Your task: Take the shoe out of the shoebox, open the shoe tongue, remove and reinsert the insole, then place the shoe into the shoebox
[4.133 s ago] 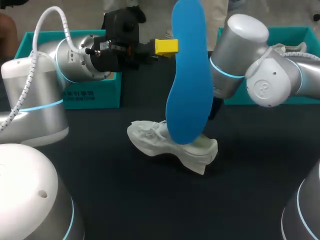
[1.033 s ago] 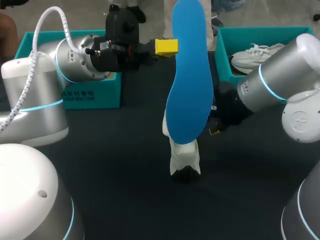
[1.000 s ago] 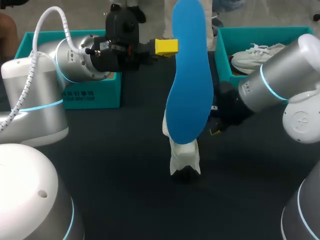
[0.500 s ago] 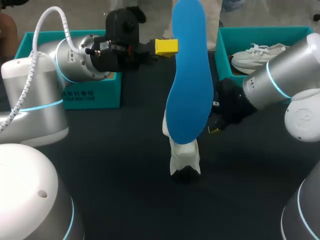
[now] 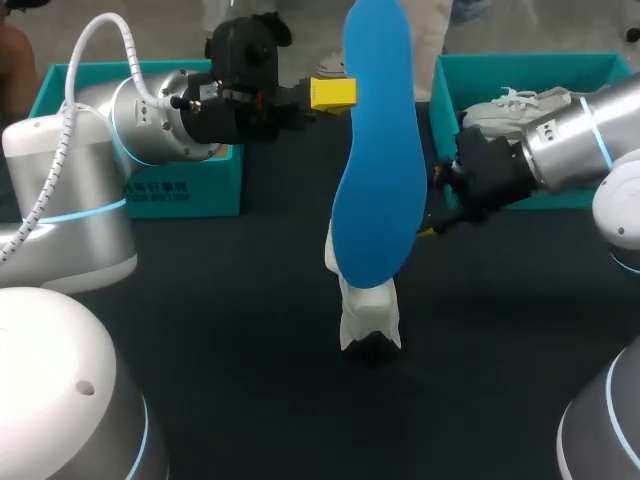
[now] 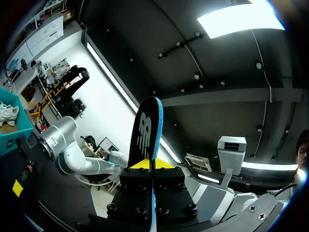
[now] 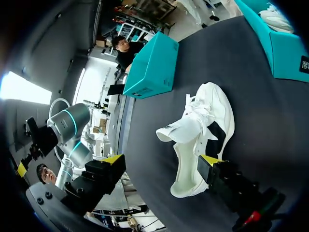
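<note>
My left gripper (image 5: 333,93) is high over the table's middle, shut on the edge of the blue insole (image 5: 375,150), which hangs upright. In the left wrist view the insole (image 6: 147,128) stands edge-on between the yellow tips of the left gripper (image 6: 145,163). The white shoe (image 5: 368,310) rests on the dark table, largely hidden behind the insole. My right gripper (image 5: 435,205) is open just right of the shoe, apart from it. In the right wrist view the shoe (image 7: 205,128), its tongue lifted, lies ahead of the open right gripper (image 7: 161,159).
An open teal shoebox (image 5: 520,68) at the back right holds a second white shoe (image 5: 505,105). Another teal box (image 5: 180,185) stands at the back left, also seen as the teal box (image 7: 152,65) beyond the shoe. The dark table (image 5: 250,330) spreads around the shoe.
The shoe was turned from lying sideways to end-on about four seconds ago. Over the last second my right gripper opened, rose and turned. Left arm and insole stayed still.
</note>
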You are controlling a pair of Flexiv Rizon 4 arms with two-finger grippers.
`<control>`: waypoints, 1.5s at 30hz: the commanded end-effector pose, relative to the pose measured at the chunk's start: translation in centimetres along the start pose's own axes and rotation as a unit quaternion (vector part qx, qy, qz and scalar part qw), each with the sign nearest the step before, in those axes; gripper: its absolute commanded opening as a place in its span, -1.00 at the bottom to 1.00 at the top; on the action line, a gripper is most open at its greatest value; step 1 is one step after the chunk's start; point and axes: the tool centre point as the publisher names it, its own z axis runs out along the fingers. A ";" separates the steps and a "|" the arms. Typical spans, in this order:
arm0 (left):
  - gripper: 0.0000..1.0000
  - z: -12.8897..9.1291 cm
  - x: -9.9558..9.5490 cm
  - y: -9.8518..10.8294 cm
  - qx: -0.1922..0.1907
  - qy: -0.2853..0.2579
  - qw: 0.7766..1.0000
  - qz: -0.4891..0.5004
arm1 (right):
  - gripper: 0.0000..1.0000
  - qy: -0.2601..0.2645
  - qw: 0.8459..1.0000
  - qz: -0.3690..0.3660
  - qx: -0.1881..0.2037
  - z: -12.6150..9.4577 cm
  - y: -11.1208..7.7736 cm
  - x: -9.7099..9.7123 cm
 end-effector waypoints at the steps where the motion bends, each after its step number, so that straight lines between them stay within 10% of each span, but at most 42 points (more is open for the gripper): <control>1: -1.00 0.0 0.0 0.0 0.001 0.000 1.000 0.001 | 1.00 0.029 0.999 0.009 -0.019 -1.6 -0.8 1.0; 15: -1.00 0.0 0.0 0.0 0.001 0.000 1.000 0.001 | 1.00 0.152 0.987 0.036 -0.045 -5.7 0.8 6.1; 30: -1.00 0.0 0.0 0.0 0.001 0.000 1.000 0.001 | 1.00 0.164 0.984 0.053 -0.037 -6.1 1.2 6.4; 45: -1.00 -4.6 -2.9 0.5 -0.188 0.002 0.947 0.261 | 1.00 0.164 0.984 0.053 -0.037 -6.1 1.2 6.4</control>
